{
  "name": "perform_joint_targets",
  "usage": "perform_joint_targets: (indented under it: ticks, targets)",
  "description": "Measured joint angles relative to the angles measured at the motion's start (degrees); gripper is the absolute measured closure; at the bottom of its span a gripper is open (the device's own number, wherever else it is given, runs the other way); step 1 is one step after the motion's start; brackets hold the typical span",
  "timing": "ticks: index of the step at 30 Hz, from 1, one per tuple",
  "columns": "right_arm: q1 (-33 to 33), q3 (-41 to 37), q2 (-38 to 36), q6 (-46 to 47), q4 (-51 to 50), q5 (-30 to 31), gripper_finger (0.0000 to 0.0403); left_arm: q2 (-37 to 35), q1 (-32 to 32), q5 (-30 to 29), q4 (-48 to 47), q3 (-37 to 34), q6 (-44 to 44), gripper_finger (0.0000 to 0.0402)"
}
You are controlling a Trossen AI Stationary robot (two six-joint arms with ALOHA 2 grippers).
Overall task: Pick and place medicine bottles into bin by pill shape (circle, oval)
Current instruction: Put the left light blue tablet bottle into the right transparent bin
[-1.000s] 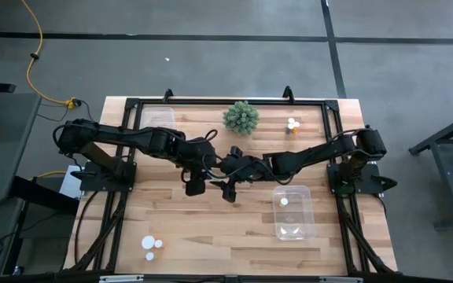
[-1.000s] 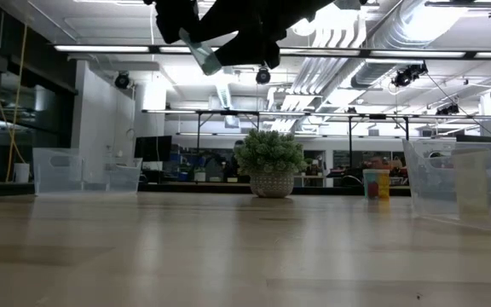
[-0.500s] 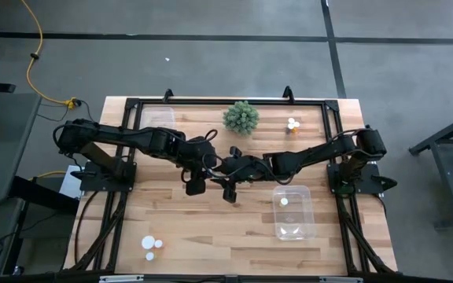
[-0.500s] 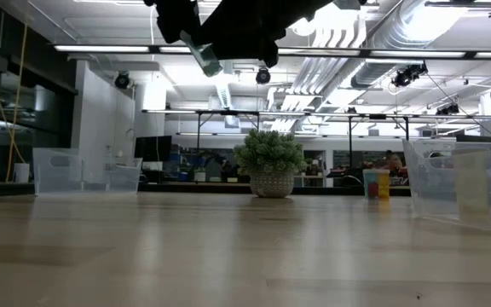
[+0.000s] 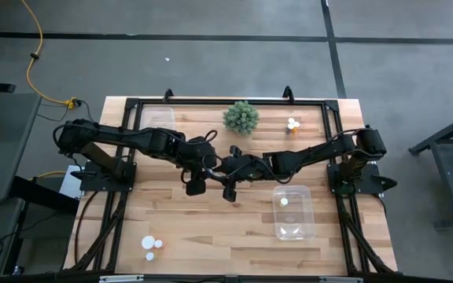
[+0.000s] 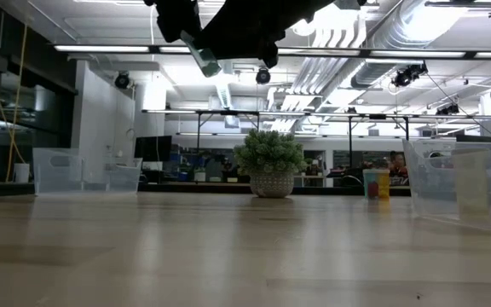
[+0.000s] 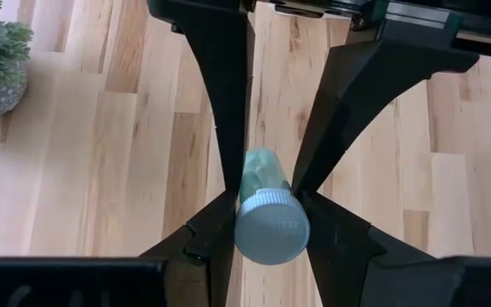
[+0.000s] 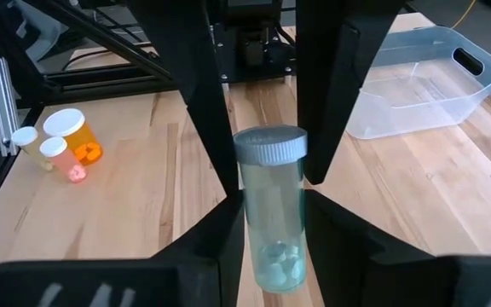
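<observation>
1. As the two arms meet high over the middle of the table (image 5: pixel 211 228), this turns into a mid-air handover, well clear of the wood
2. Over on the right side the clear bin (image 5: pixel 293 228) waits with one capped bottle (image 5: pixel 284 201) already inside; a second bin (image 5: pixel 157 116) sits at the far left corner
3. Big change: the right gripper (image 8: pixel 271 223), spread wide a second ago, has now squeezed in, and its fingers press both sides of the vial
4. The left gripper (image 7: pixel 267 232) hasn't budged: partly closed, clamped on the same vial just below the cap
5. So the medicine bottle (image 8: pixel 268 213), pale green with a grey-white cap, hangs between both claws, pills pooled at its bottom
6. My read: the left claw must let go next, or the pair will tug against each other
</observation>
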Motion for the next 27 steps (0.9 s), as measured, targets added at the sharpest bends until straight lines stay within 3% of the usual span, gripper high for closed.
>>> perform_joint_targets:
  ticks: [9, 18, 27]
  targets:
    - [0.02, 0.0, 0.0, -1.42, 0.01, -0.29, 0.0299, 0.0, 0.04, 1.04, 0.06, 0.0, 0.02, 0.0283]
    - [0.04, -0.02, -0.02, -1.71, 0.04, -0.39, 0.0299, 0.0, 0.04, 2.9, -0.81, 0.68, 0.98, 0.0225]
    - [-0.04, -0.05, -0.58, -2.98, -2.0, 0.01, 0.0299, 0.0, 0.04, 3.06, -6.86, 7.84, 3.53, 0.0188]
